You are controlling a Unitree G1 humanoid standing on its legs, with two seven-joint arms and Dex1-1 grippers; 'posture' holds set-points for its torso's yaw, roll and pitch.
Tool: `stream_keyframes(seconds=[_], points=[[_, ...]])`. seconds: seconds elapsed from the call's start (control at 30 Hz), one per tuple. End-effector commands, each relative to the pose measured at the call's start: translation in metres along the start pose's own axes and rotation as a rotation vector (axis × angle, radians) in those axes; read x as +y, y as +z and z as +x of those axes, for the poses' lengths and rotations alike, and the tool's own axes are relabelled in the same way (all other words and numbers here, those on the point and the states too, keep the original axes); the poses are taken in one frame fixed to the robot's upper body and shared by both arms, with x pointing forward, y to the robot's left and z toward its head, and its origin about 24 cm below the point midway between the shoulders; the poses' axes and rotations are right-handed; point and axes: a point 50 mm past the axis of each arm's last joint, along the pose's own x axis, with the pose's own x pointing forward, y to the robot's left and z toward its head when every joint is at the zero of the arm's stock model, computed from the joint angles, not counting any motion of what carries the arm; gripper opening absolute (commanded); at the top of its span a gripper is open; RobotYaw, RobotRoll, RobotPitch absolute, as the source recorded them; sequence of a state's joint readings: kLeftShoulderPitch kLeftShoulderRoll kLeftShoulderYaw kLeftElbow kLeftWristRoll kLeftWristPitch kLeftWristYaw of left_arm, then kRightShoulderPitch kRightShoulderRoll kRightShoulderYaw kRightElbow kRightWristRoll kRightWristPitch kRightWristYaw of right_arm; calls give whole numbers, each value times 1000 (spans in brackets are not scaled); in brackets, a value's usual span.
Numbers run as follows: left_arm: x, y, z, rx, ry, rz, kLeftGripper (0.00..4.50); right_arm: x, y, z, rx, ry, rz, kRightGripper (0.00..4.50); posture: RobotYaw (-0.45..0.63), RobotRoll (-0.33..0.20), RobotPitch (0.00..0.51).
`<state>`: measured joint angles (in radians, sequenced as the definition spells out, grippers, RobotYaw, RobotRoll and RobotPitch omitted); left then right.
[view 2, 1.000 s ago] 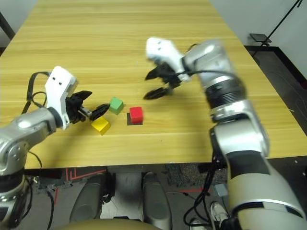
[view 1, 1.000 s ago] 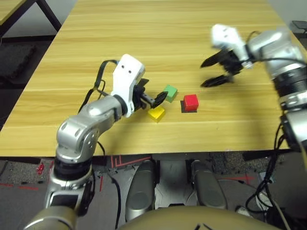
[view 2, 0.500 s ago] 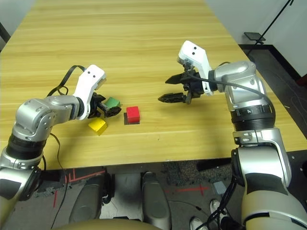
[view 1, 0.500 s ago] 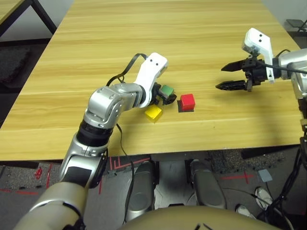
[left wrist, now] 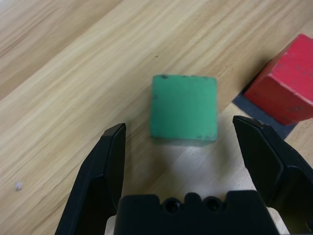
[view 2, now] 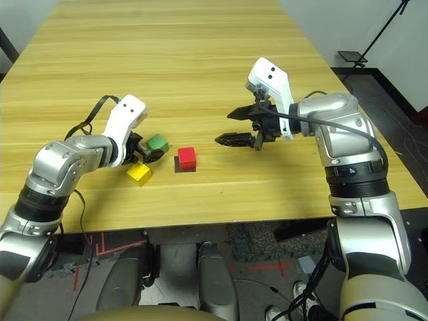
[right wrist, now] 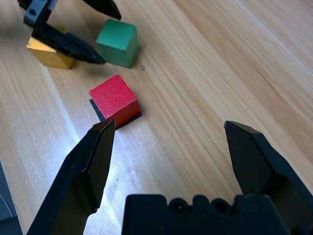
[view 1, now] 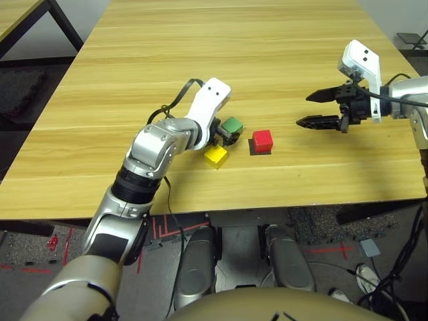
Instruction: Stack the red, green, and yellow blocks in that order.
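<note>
Approaching the green block [left wrist: 184, 106] with our left gripper [left wrist: 188, 142], we hold the two fingers spread wide and empty, one on each side of the cube without touching it. All three cubes lie near the table's [view 1: 200, 53] front edge: the red block [view 1: 263, 140] sits on a flat black patch [view 1: 256, 150], the green just beside it, the yellow block [view 1: 215, 155] nearest the edge. A likely fault is a finger nudging the yellow or red cube on closing, since both lie close by. Our left forearm reaches in low with the wrist bent toward the cubes. Our right gripper [view 2: 237, 126] hovers toward the right edge, fingers parted, holding nothing.
</note>
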<state>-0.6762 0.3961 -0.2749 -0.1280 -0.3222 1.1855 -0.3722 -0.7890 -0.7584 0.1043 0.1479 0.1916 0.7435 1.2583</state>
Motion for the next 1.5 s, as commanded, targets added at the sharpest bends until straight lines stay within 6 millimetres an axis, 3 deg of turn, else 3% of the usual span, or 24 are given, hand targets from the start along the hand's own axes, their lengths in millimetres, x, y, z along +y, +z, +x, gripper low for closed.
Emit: stream_keyframes(seconds=[0.03,0.13,0.37,0.4,0.63,0.8,0.9,1.1,1.5], points=[[-2,-9,7,27,-4,12,4500,3,-1,2,-10,8,9,4476,266,-87,115],[-1,-10,11,5,18,24,4500,3,-2,3,-15,10,13,4476,265,-85,116],[3,0,14,-74,55,52,2084,3,-5,5,-26,1,26,4500,266,-79,113],[6,6,13,-101,63,62,2014,3,-7,4,-26,-1,28,4500,267,-79,112],[11,48,-5,-202,-25,130,2017,0,-20,-9,-31,39,7,4500,273,-74,111],[-13,67,-13,-196,-282,245,2017,3,-19,-17,-93,150,-43,4500,262,-71,109],[-27,63,-9,-139,-439,331,2017,4,-17,-18,-117,182,-73,4500,247,-69,112],[-41,61,10,-157,-581,429,2017,5,-16,-18,-138,175,-68,4500,221,-69,125],[-22,74,20,-128,-561,517,2017,9,-20,-21,-133,154,-46,4500,196,-62,120]])
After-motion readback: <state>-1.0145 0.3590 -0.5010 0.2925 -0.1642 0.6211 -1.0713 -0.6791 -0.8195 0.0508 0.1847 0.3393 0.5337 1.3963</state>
